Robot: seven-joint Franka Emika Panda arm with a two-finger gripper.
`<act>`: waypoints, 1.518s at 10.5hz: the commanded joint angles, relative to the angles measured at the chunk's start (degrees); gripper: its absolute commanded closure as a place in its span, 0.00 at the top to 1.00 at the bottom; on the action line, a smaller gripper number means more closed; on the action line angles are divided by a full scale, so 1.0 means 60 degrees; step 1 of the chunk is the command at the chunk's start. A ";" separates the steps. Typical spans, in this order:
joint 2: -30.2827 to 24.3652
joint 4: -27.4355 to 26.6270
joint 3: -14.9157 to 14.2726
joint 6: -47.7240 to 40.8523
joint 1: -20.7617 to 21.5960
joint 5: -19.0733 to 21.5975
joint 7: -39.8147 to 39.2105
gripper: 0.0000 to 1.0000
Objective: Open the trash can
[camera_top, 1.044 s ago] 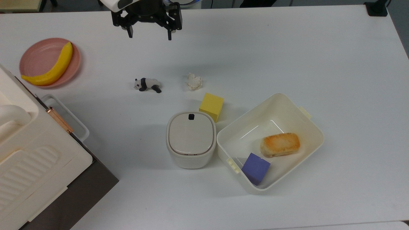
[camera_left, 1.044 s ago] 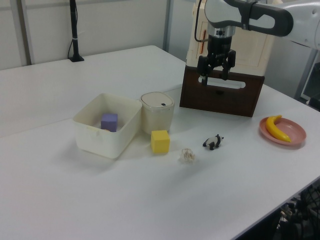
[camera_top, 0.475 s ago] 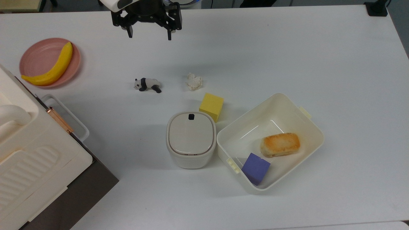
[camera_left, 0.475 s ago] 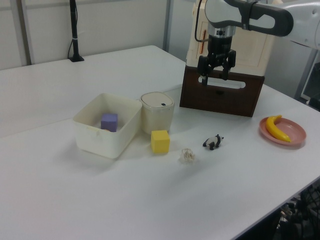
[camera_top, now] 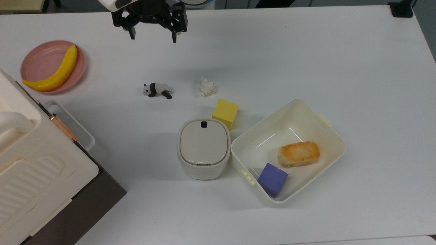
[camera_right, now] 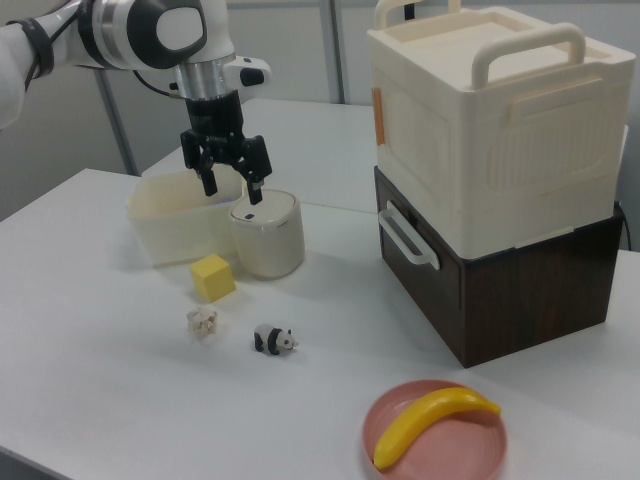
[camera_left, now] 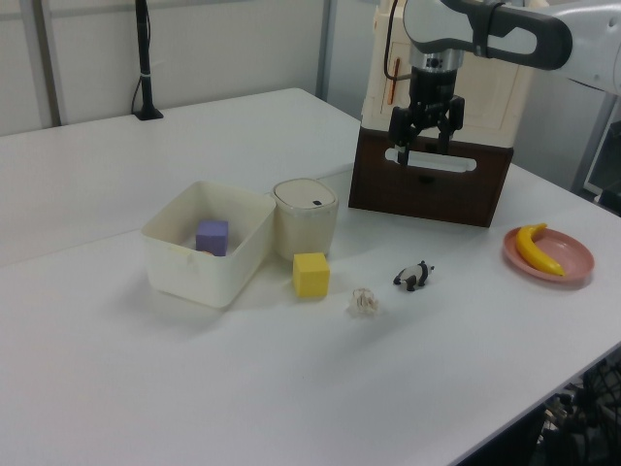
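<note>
1. The top view's upper edge cuts off the arm above the black two-finger gripper (camera_top: 152,35).
2. Far from the gripper, the top view's left edge crops the big cream-and-brown box appliance (camera_top: 34,177).
3. In the left view, the shallow cream plastic tub's (camera_left: 170,254) wall hides the bread.

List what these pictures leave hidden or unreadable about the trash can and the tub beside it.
- Trash can: its inside is hidden in every view by the shut lid.
- Bread roll in the tub: hidden in the left view by the tub's near wall.
- Tub contents in the right view: hidden by its wall and the hand in front.
</note>
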 commanded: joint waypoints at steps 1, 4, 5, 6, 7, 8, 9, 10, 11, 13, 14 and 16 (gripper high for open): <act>-0.0088 0.0013 -0.0050 -0.0102 -0.0164 -0.0125 -0.0174 1.00; -0.0073 -0.0045 -0.0006 0.0162 -0.0166 -0.0009 -0.0174 1.00; -0.0029 -0.0089 0.0081 0.0177 -0.0122 0.0006 -0.0189 1.00; 0.0029 -0.0190 0.0097 0.0191 -0.0035 0.0006 -0.0203 1.00; 0.0131 -0.0191 0.0097 0.0192 0.0169 -0.0008 -0.0189 1.00; 0.0161 -0.0206 0.0097 0.0192 0.0316 0.0006 -0.0189 1.00; 0.0191 -0.0221 0.0111 0.0192 0.0405 0.0021 -0.0189 1.00; 0.0379 -0.0221 0.0097 0.0235 0.0522 0.0021 -0.0189 1.00; 0.0483 -0.0235 0.0111 0.0525 0.0624 0.0021 -0.0116 1.00; 0.0717 -0.0382 0.0112 0.1446 0.0771 0.0050 -0.0043 0.97; 0.0892 -0.0367 0.0097 0.2060 0.0917 0.0050 -0.0028 0.85; 0.1127 -0.0324 0.0112 0.3160 0.1006 0.0050 -0.0028 0.41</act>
